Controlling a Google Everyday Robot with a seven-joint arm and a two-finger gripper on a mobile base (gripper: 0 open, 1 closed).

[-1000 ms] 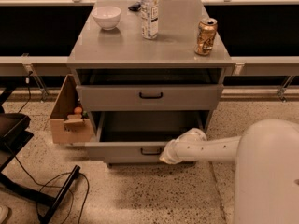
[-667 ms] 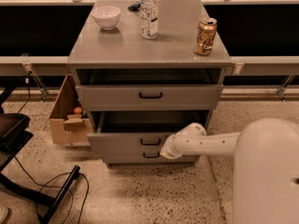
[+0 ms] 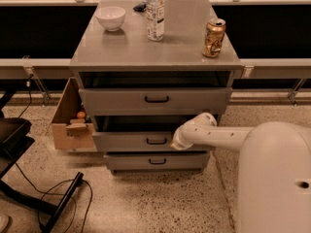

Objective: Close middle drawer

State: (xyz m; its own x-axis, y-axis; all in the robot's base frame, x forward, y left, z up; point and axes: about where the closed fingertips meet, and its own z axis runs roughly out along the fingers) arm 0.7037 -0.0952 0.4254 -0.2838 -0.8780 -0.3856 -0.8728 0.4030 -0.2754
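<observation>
Now the wide grey metal middle drawer (image 3: 126, 141) sits much further in than a second ago, some tray still showing; our white gripper (image 3: 177, 141) presses its front's right end, whether clenched we cannot tell; closure looks near.

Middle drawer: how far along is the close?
Done: the middle drawer looks nearly in; only a narrow dark strip of its tray shows above the front.
In hand: the gripper is at the front's right part, just right of the black handle, apparently pushing.
Left: the last bit of travel, until that strip disappears.
</observation>
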